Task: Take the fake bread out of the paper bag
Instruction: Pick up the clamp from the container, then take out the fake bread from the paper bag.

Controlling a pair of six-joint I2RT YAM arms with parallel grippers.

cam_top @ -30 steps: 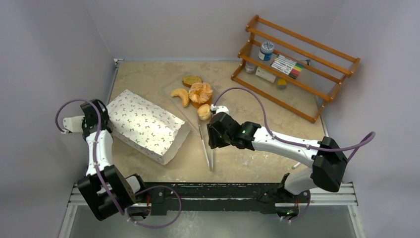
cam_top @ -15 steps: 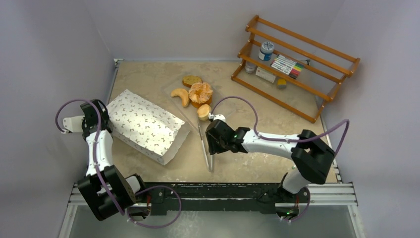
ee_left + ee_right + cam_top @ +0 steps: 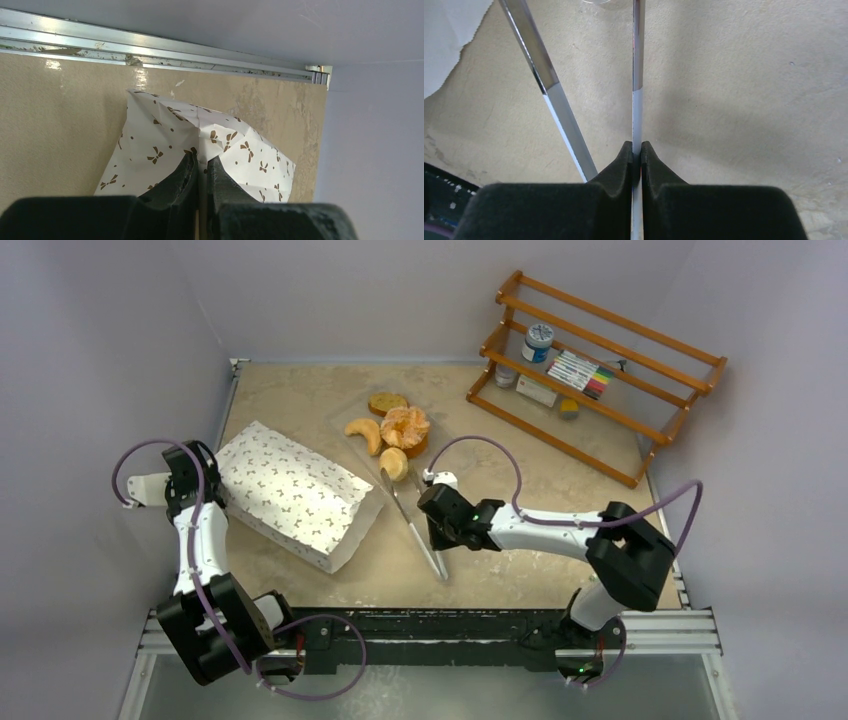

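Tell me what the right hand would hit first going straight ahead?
Probably the clear tray at its edge, along the tongs the right hand grips; the small roll lies just beyond. Depth is unclear.

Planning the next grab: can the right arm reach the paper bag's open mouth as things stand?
Probably yes. The right gripper, shut on one blade of the metal tongs, sits beside the paper bag, whose mouth faces it, with only the other blade between.
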